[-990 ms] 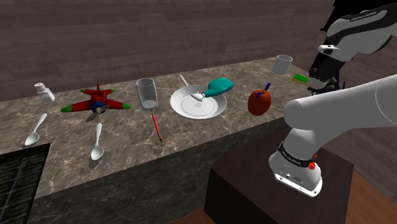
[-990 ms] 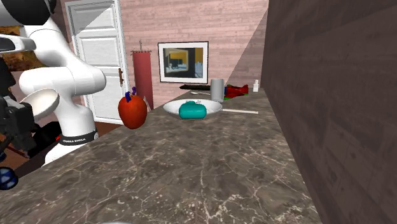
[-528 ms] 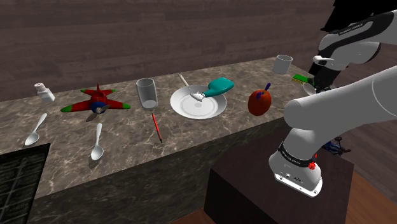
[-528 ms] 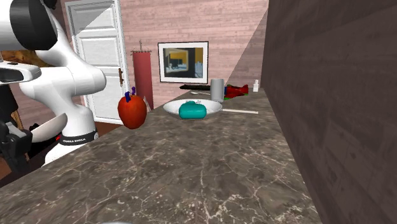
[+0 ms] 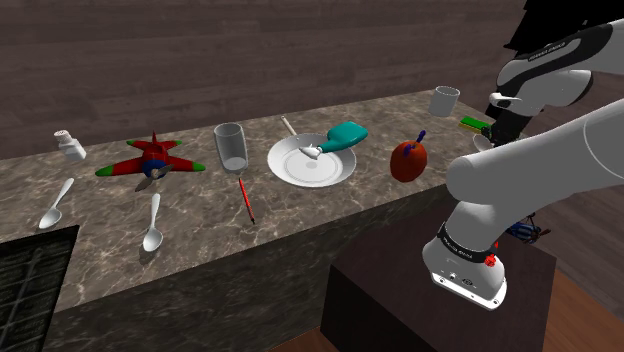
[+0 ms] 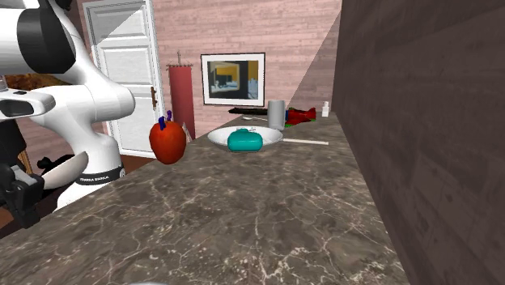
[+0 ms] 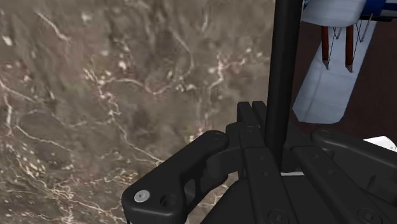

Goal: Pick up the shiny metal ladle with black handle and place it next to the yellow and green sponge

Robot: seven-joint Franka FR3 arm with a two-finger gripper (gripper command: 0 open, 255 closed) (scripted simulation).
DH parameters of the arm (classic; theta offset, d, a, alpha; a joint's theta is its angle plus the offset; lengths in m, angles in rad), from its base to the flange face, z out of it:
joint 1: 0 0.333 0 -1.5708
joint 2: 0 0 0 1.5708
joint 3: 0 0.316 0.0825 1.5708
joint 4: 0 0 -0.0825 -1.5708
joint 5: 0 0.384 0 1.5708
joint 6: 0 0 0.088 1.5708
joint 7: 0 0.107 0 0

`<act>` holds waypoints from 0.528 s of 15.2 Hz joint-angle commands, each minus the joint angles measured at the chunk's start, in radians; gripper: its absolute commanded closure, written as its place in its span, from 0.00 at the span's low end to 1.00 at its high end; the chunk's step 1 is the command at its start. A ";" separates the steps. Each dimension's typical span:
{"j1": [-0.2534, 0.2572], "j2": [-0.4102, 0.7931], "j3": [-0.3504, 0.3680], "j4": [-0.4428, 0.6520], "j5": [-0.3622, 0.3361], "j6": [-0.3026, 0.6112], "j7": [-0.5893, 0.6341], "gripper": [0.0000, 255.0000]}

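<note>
— Holding anything, that gripper (image 7: 280, 164)?
— Yes: its fingers are closed narrow on the black handle of the ladle (image 7: 283, 70), which runs straight up from between them in the wrist view.
— Where is the ladle, then?
— In the air at the end of the counter (image 5: 320, 212), at the shoulder view's right. Veined stone lies under the hand, dark floor (image 7: 382, 83) past the edge. The second exterior view shows its pale bowl just off the counter's edge at that view's left.
— And the sponge (image 5: 472, 122)?
— Green, flat on that same end, near a pale mug (image 5: 445, 100), close to the arm's black hand.
— Further along?
— A red apple-like thing (image 5: 408, 160), then a plate (image 5: 300, 172) with a teal brush (image 5: 348, 133).
</note>
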State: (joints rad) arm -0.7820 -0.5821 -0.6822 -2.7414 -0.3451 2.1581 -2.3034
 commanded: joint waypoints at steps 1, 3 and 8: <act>0.000 0.001 0.000 0.000 0.000 0.001 0.000 1.00; 0.000 0.001 0.000 0.000 0.000 0.001 0.000 0.00; -0.003 -0.022 0.014 0.021 0.004 -0.042 0.002 0.00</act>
State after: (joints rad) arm -0.7835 -0.5951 -0.6723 -2.7333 -0.3425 2.1383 -2.2992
